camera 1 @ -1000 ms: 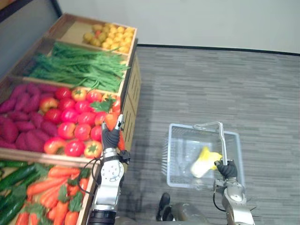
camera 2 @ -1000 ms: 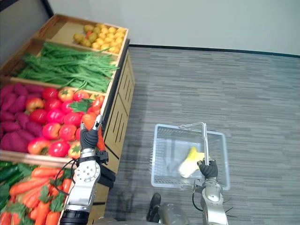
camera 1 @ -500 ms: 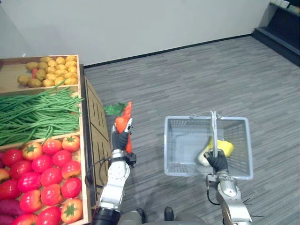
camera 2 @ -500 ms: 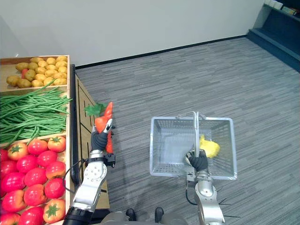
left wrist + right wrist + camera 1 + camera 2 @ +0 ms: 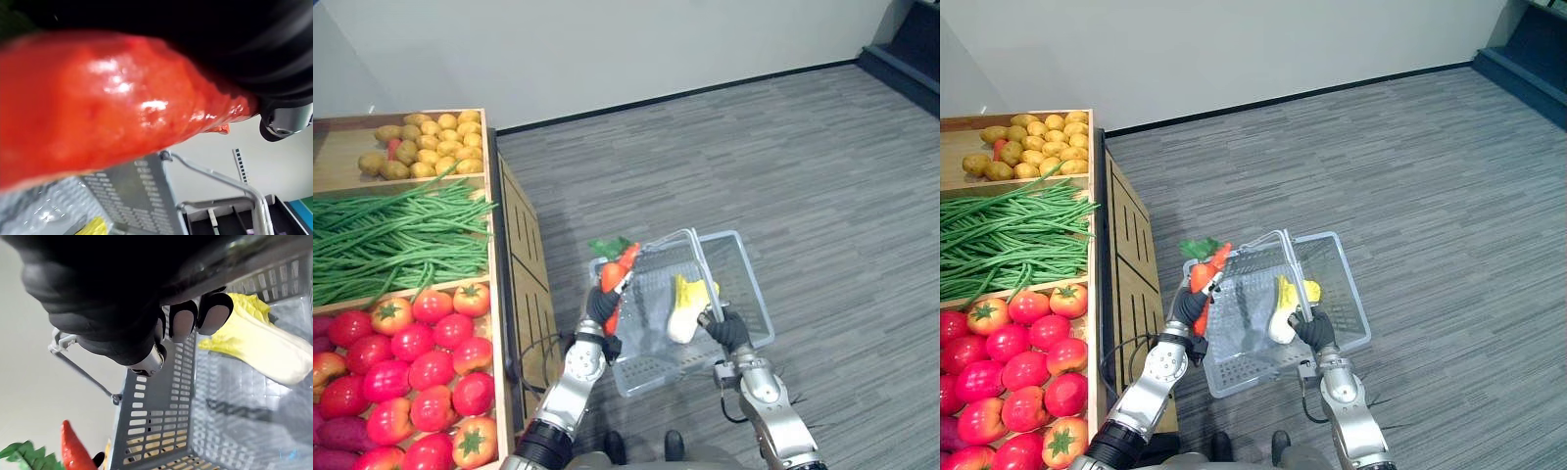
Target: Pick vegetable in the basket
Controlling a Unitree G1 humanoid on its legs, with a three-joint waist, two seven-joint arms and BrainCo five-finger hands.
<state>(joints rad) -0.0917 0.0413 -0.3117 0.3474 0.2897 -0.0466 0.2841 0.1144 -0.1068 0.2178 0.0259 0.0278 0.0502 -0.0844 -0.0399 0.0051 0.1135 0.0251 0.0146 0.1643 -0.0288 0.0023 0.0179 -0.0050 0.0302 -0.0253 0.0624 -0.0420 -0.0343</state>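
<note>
Left eye view is showing the left hand (image 5: 600, 305) reaching out beside a wooden stand (image 5: 524, 284). Its fingers are curling tight round a carrot (image 5: 615, 269) and holding it up in the air. The carrot is pointing up, and its green leaves (image 5: 608, 245) are sticking out at the top. It is sitting right at the side of the basket (image 5: 750, 299) that is nearest the stand, and it is not lying inside.

The right hand (image 5: 728, 331) is gripping the basket by its handle (image 5: 693, 257). In the right wrist view its dark fingers (image 5: 185, 322) are wrapping all the way round the grey bar. The basket is light grey with little holes in its walls, and it is hanging tilted over the grey floor (image 5: 803, 157).

A yellow and white cabbage (image 5: 685, 305) is lying inside the basket, close to the right hand. The right wrist view is showing it resting against the wall of the basket.

In the left wrist view the carrot is looking big, red-orange and shiny, with the basket past it.

On the stand, potatoes (image 5: 426, 142) are sitting in the far box. Green beans (image 5: 391, 230) are lying in the next box. Red tomatoes (image 5: 411, 362) are filling the box nearest the robot.
</note>
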